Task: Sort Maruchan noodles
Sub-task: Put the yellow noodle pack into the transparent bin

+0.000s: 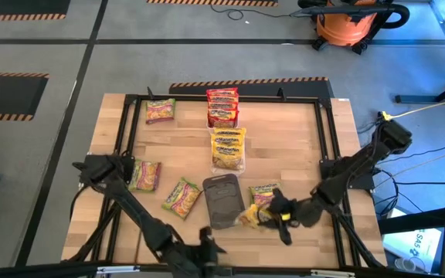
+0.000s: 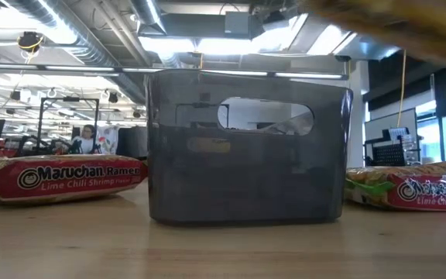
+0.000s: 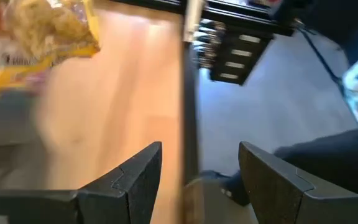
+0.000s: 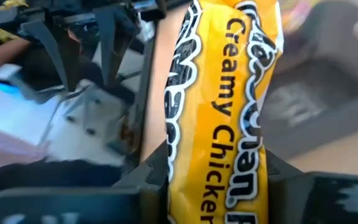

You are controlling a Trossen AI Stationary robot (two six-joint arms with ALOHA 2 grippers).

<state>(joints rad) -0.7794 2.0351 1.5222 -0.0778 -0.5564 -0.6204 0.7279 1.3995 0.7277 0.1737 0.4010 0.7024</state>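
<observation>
**Yellow packet clamped beside the dark tray**

Closest to the table's near edge, the left gripper (image 1: 207, 249) sits below the dark tray (image 1: 223, 200), its fingers (image 3: 132, 180) partly open with nothing between them. Just right of the tray, the right gripper (image 1: 273, 208) has its fingers pressed against both sides of a yellow Creamy Chicken packet (image 4: 222, 112), which it holds end-on; in the overhead view the packet shows as a yellow crumple touching the tray's lower right corner. A green-and-pink packet (image 1: 263, 191) lies right of the tray, partly under that gripper. Left of the tray lie two more green-and-pink packets (image 1: 181, 197), one just beside it and another (image 1: 145, 174) farther off. Beyond the tray rests a stack of yellow packets (image 1: 229, 148), and past that a stack of red-orange packets (image 1: 222, 107). One green-and-pink packet (image 1: 161, 110) lies alone at the far left of the wooden table (image 1: 300, 139).
</observation>
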